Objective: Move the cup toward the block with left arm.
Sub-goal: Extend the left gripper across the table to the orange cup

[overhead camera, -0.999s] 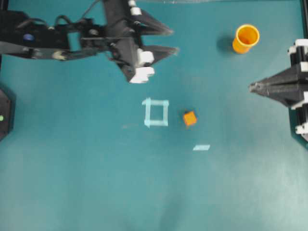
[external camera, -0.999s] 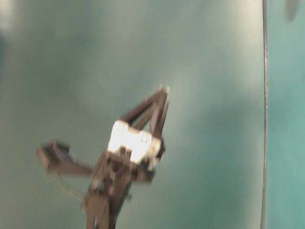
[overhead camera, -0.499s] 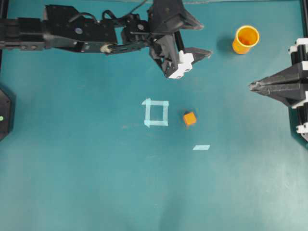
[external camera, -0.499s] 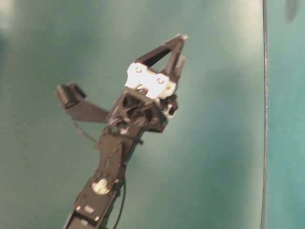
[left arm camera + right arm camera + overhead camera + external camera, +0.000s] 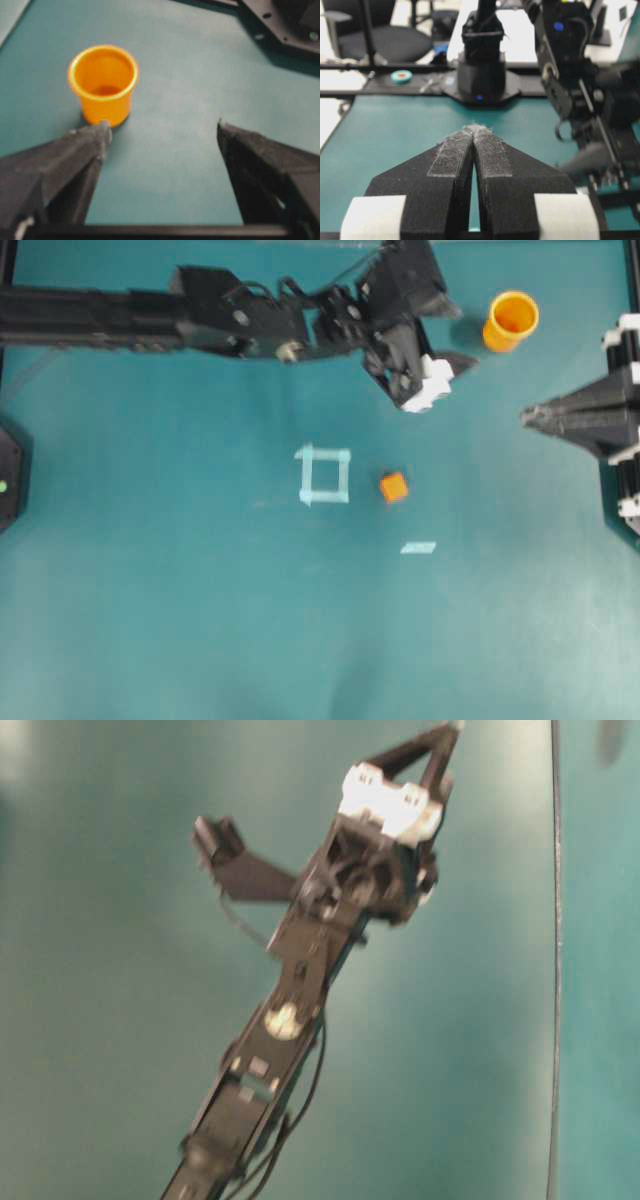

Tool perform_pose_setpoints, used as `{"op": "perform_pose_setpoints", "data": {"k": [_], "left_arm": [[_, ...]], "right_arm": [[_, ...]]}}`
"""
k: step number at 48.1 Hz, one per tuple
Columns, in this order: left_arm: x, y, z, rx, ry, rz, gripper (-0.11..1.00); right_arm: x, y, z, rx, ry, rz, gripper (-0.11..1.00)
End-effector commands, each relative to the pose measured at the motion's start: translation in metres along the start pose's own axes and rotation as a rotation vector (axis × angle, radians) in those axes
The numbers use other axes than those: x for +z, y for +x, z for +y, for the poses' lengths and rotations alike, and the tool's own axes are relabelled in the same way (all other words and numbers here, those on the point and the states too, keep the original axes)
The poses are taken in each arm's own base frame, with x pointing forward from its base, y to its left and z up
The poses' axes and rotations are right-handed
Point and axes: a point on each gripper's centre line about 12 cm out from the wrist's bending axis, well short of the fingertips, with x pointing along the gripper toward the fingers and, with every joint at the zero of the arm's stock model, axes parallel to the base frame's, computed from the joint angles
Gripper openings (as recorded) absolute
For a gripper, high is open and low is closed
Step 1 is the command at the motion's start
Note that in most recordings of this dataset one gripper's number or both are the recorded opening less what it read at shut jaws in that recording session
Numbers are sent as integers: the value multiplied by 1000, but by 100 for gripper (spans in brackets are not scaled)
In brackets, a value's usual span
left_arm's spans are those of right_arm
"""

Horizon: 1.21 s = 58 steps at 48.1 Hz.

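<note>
Teal table (image 5: 200, 620), taped markings (image 5: 324, 475).

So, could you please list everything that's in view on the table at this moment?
Yellow-orange plastic cup: one, upright, top right of the overhead view, untouched.
Small orange cube: one, near the middle.
Pale tape square outline: one, just left of the cube.
Pale tape strip: one, below and right of the cube.
Teal table: one, under everything.
Left pincer: one, black, open, just left of the cup.
Right pincer: one, black, shut, at the right edge.
</note>
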Motion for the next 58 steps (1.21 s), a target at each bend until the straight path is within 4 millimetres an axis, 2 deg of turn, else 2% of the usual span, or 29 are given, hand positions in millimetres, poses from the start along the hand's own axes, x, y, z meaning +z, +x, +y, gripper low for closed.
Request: {"op": "perform_pose_setpoints", "data": {"k": [1,13,32,58], "left_arm": [[26,5,-3,-8,-24,-64,83],[14,33,1,0,-38,-29,83],[1,46,26,39,-52,-6,83],[-5,82,30,47,-46,31,82]], "right_arm": [[15,2,0,1,3,-43,0],[18,2,0,1,3,-54,0],[19,2,0,0,1,-54,0],[27,2,1,2,2,-71,0]]}}
